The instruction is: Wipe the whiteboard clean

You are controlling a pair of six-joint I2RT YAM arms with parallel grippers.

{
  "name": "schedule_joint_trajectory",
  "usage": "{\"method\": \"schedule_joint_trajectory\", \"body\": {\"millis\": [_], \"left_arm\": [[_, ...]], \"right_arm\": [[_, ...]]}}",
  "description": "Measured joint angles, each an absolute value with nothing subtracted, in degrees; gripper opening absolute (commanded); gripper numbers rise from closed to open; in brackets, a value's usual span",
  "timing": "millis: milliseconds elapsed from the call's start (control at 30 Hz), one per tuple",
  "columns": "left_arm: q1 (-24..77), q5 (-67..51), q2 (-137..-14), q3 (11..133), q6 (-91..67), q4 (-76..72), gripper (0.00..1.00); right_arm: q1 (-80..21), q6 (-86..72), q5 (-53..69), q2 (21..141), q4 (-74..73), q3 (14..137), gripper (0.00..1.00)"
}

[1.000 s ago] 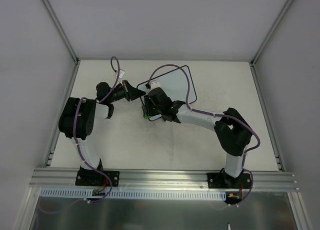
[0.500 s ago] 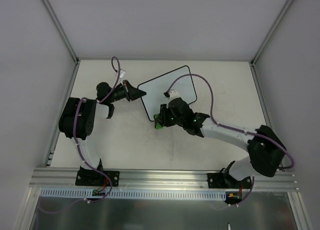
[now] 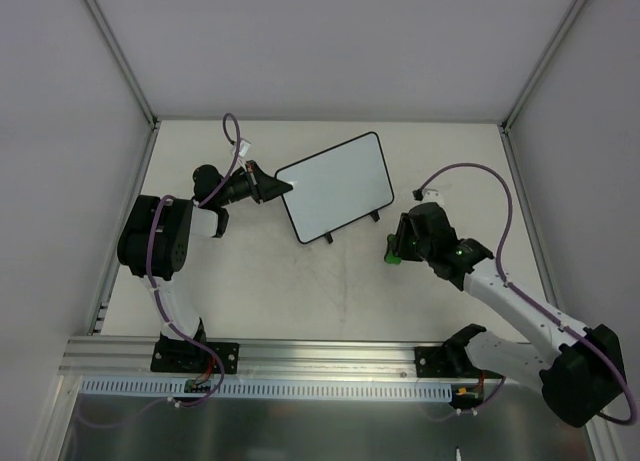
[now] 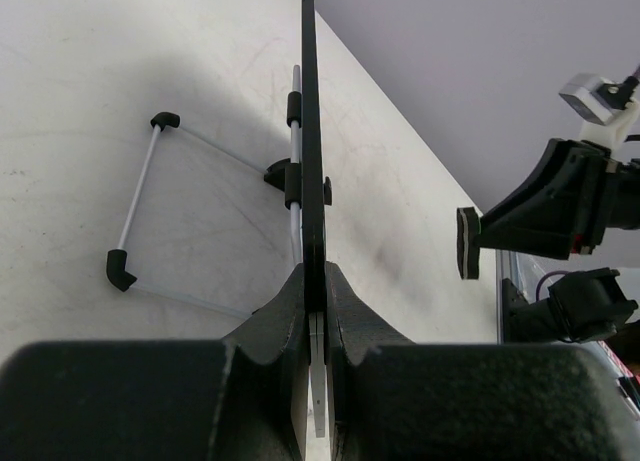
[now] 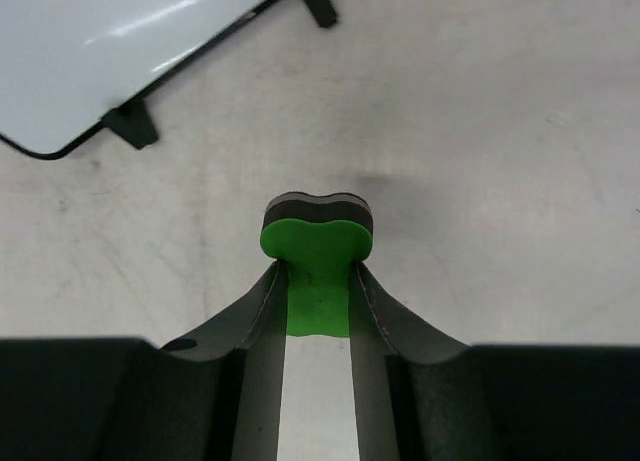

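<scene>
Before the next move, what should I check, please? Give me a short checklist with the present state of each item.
1. The left gripper is shut on the whiteboard edge: ok.
2. The right gripper is shut on the green eraser: ok.
3. The green eraser is apart from the whiteboard: ok.
4. The whiteboard face shows no writing from above: ok.
5. The whiteboard feet rest on the table: cannot tell.

Top camera, high above near edge, looked down over whole pale worktop (image 3: 300, 291). Left wrist camera, close, faced black-framed white rectangular board (image 4: 311, 131) edge-on; right wrist camera looked down, catching same board's lower edge.
</scene>
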State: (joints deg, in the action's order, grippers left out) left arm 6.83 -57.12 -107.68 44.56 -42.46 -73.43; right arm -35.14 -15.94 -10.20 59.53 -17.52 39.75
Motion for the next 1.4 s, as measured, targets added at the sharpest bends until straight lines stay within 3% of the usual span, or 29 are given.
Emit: {"method": "schedule_joint_trajectory", "body": {"millis": [200, 267, 400, 433, 500, 533, 767, 1067, 1400], "left_arm": [[6.8, -57.2, -107.7, 44.6, -42.5, -73.4, 0.00], [6.8, -57.2, -107.7, 44.6, -42.5, -73.4, 0.00], [6.8, -57.4, -107.7, 44.6, -42.5, -73.4, 0.00], [6.8, -57.5, -107.7, 44.6, -42.5, -73.4, 0.00], [6.8, -57.6, -107.7, 44.6, -42.5, -73.4, 0.01], [6.8, -57.7, -107.7, 44.6, -42.5, -73.4, 0.02], [6.8, -58.2, -107.7, 44.6, -42.5, -73.4, 0.10], [7.2, -59.7, -107.7, 44.6, -42.9, -73.4, 0.46], [6.6, -59.4, -107.4, 44.8, -42.6, -73.4, 0.55]], "right_arm": [[-28.1, -15.8, -10.4, 60.3, -25.7, 39.7, 0.00], [-27.2, -15.6, -10.7, 61.4, -27.1, 39.7, 0.05], [-26.7, -14.8, -11.2, 66.1, -29.7, 41.3, 0.35], [-26.7, -14.7, -11.2, 67.6, -29.9, 41.9, 0.47], [-26.7, -14.3, -11.2, 70.1, -30.2, 42.8, 0.57], [-26.7, -14.0, -11.2, 70.7, -30.3, 43.0, 0.68], [-26.7, -12.9, -12.1, 70.7, -30.8, 43.8, 0.87], [-26.7, -12.6, -12.5, 69.5, -30.9, 43.8, 0.85], [-26.7, -11.9, -12.4, 66.2, -30.9, 43.8, 0.83]]}}
